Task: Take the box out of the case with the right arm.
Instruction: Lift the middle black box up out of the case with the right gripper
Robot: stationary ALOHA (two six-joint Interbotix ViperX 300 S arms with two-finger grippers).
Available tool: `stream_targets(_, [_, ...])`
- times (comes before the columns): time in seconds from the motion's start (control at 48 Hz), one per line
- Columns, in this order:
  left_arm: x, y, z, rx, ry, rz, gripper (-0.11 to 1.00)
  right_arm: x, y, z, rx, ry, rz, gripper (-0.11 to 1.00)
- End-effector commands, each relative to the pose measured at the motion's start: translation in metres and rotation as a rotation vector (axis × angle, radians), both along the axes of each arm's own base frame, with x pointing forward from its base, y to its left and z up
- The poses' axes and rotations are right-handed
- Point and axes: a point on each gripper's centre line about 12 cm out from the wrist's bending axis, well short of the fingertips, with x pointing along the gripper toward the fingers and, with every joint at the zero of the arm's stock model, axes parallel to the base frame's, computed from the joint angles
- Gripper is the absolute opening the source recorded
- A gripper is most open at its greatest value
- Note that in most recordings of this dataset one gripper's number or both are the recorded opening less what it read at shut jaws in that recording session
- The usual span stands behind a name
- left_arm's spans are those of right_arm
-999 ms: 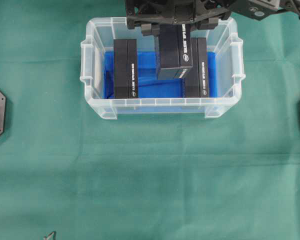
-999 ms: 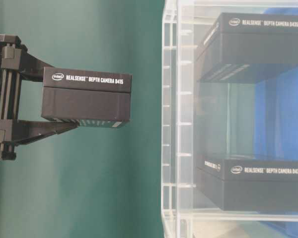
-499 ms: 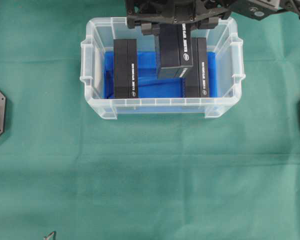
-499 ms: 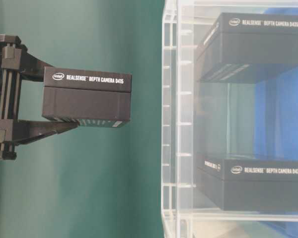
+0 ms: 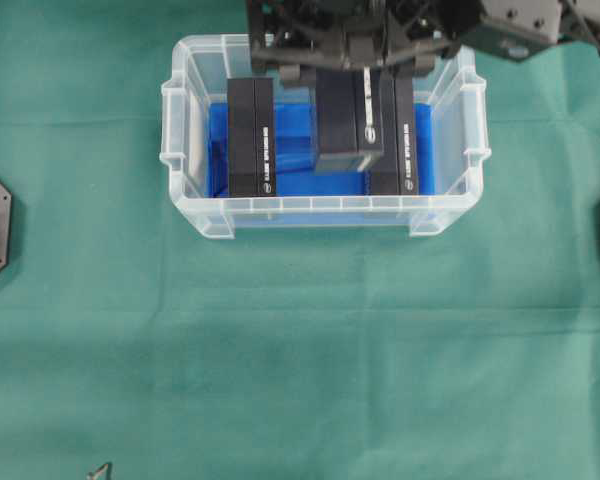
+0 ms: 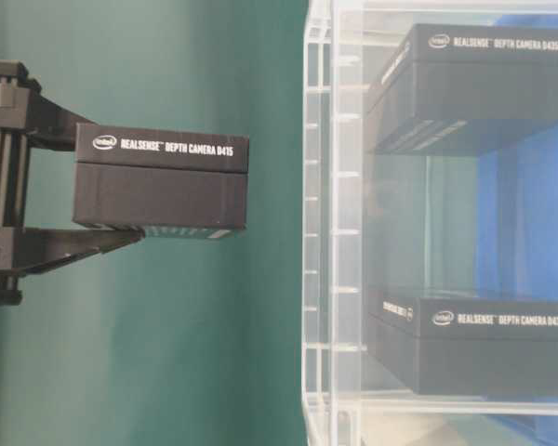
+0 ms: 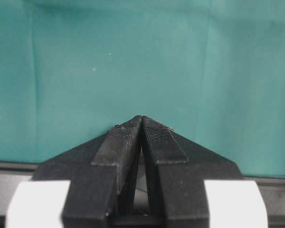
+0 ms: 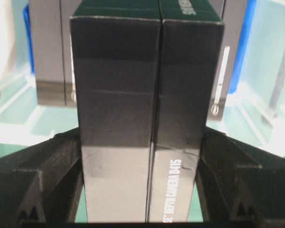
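A: Black box (image 5: pixel 348 118) clamped between the jaws of the right gripper (image 5: pixel 345 68); fingers (image 8: pixel 230 178) press on both of its long sides. Where does it sit against the case?

B: Overhead view puts it over the case (image 5: pixel 186 198), toward the far rim, between the two boxes inside. Table-level view shows it (image 6: pixel 161 183) clear of the case wall (image 6: pixel 318 232), held in the air, with green cloth (image 5: pixel 300 360) behind it.

A: Lettering?

B: White print, "RealSense Depth Camera D415", readable at table level.

A: The other boxes?

B: One black box (image 5: pixel 251 137) stands on edge near the left wall of the case, another (image 5: pixel 394 135) near the right wall, both on the blue lining (image 5: pixel 298 150). The held box partly covers the right one from above.

A: Left gripper?

B: Left gripper (image 7: pixel 141 122) seen only from its own wrist camera. Fingertips (image 7: pixel 119 140) meet at the point, nothing between them, green cloth beyond. Not visible overhead.

A: Case position on the table?

B: Near the far edge of the cloth, roughly central left to right
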Motion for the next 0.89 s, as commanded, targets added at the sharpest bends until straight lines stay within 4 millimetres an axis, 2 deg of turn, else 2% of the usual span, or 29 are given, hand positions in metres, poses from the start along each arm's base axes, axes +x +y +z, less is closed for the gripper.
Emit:
stream_targets(0.0, [0.002,0.001,0.007,0.001,-0.022,0.004,0.0,-0.015,0.014,0.033,-0.013,-0.071,0.007,0.67])
stream_targets(0.208, [0.002,0.001,0.008,0.001,-0.023,0.004,0.0,-0.012,0.05,0.033,-0.006,-0.07,0.009,0.67])
stream_targets(0.708, [0.001,0.001,0.007,0.003,-0.018,0.001,0.0,-0.016,0.152,0.03,0.03,-0.095,-0.004,0.67])
stream_targets(0.874, [0.0,0.001,0.008,0.001,-0.026,0.006,0.0,-0.019,0.172,0.03,0.039,-0.104,0.017,0.67])
